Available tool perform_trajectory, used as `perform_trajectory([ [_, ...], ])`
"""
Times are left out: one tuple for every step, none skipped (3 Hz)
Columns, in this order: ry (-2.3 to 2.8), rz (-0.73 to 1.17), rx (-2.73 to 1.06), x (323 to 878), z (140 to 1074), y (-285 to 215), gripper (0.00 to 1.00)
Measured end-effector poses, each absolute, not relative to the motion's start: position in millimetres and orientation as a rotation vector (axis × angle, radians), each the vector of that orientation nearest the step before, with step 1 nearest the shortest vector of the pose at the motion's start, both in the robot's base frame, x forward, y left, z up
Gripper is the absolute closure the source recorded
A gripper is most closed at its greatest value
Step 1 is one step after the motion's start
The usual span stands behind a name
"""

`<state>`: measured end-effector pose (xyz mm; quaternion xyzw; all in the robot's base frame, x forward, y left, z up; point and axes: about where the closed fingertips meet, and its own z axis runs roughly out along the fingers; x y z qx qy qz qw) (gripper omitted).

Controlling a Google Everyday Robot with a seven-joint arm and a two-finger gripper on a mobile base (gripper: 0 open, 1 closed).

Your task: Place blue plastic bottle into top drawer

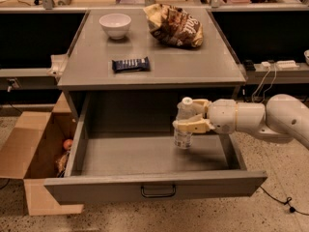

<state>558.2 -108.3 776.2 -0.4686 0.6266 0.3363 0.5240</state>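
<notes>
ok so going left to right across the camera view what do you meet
cardboard box → white bowl → blue plastic bottle, gripped by the tool over the open top drawer → white arm

Cream two-finger gripper [186, 115], above the grey metal drawer [96, 190], clamps and hides the middle of the clear plastic bottle [183, 137]; label unreadable; white arm [289, 117] cut off right.

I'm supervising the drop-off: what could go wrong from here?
The hand, low in the top drawer near its right wall, grips the upright blue plastic bottle. Released above the floor, the tall bottle may topple. The arm crosses that wall closely and might knock it on withdrawing.
</notes>
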Motion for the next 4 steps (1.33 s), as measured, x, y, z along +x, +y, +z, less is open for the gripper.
perform_trajectory([
  [1.508, 0.787, -1.100, 569, 748, -110, 1.00],
  [1.510, 0.783, -1.080, 577, 729, -112, 1.00],
  [1.510, 0.785, -1.079, 577, 728, -111, 0.82],
  [1.510, 0.785, -1.079, 577, 728, -111, 0.59],
])
